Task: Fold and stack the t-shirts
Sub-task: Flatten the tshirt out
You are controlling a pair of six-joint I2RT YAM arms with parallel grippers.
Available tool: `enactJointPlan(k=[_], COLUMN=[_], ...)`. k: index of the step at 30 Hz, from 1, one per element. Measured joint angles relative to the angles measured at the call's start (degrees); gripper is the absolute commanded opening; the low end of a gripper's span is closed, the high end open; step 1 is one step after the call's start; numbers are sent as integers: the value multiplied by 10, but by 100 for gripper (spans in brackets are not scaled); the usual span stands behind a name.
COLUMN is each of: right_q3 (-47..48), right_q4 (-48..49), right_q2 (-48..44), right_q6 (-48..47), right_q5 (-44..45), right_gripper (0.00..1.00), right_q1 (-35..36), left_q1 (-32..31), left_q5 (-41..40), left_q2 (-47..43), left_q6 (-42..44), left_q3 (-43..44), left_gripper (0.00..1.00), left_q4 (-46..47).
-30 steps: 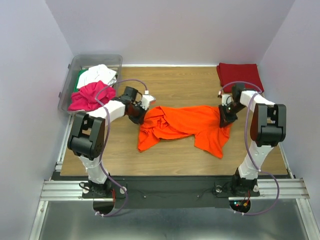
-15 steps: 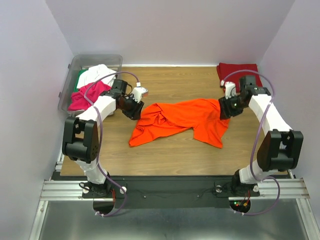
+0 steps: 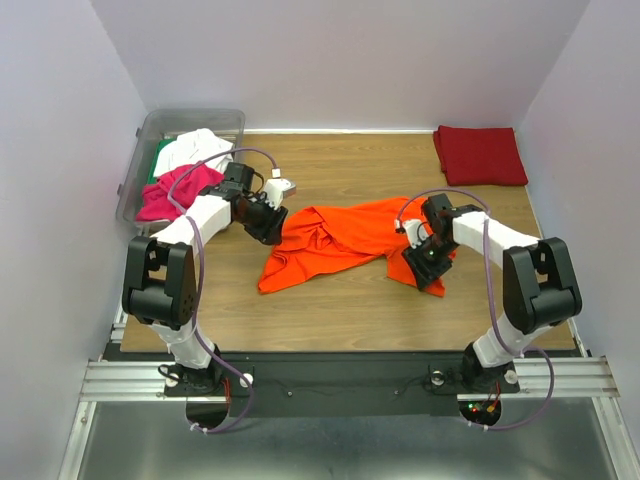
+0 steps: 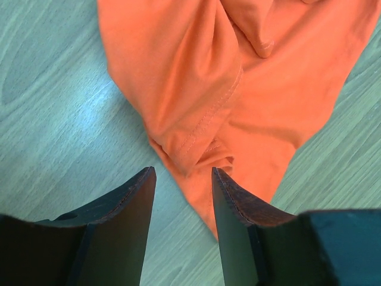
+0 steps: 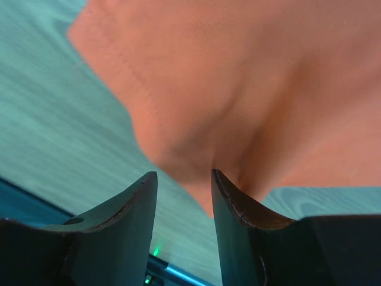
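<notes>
The bright orange t-shirt (image 3: 345,238) lies crumpled across the middle of the table. My left gripper (image 3: 268,226) is at the shirt's left end, open. In the left wrist view a hemmed fold of the orange t-shirt (image 4: 238,77) reaches just between the tips of the left gripper (image 4: 181,179), and nothing is pinched. My right gripper (image 3: 424,263) is open over the shirt's near right corner. In the right wrist view the orange t-shirt (image 5: 250,71) fills the space ahead of the right gripper (image 5: 183,179). A dark red t-shirt (image 3: 480,153) lies folded at the far right.
A clear plastic bin (image 3: 137,160) stands at the far left edge of the table. It holds a magenta shirt (image 3: 170,192) that spills over its rim, a white shirt (image 3: 195,150) and a green one (image 3: 160,156). Bare wood lies beyond and in front of the orange shirt.
Both grippers have opened and let go of the orange shirt, which now lies lower and flatter. The right arm swung in from the shirt's far right edge to its near right corner.
</notes>
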Motion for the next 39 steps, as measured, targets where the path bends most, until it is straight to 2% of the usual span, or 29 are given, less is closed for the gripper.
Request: enactJointPlan(k=[4,6,7,8,11,23,31,33,34,36,37,39], right_q3=[-13,-14,-15,-16,-19,-19,50,70,76,83,83,83], right_q4=[23,28,31,35,46,52,54,56,57,57,57,56], right_q2=[14,14,14,14,15,-26,-107,-113,-114,-114,-114,-114], right_q6=[7,11,12,13,16,41,73,78,80,82,84,86], right_q5=[26,39,46,54,69,69,71,74,76,78,80,83], right_gripper=[47,40,35,19,1,1,1,1,1,1,1,1], right_q1=[6,7,7,7,8,11,5,-2,-8,-22,-28,-40], left_q1=[0,-2,-3,-7,-20,-99,-132,-132,-132,-131,-131,-130], left_q5=[0,1,0,0,-2,-35,-85,-104,-114,-131,-138,-143], left_q2=[0,0,0,0,0,4,75,91,97,108,110,111], left_q6=[-1,-2,-2,-3,-4,-7,-20,-22,-23,-24,-23,-21], left_q3=[0,0,0,0,0,-1,44,47,47,47,47,47], left_gripper=[57,59,59,59,59,59,56,45,24,5,0,0], left_q4=[0,0,1,2,7,40,75,85,87,90,92,92])
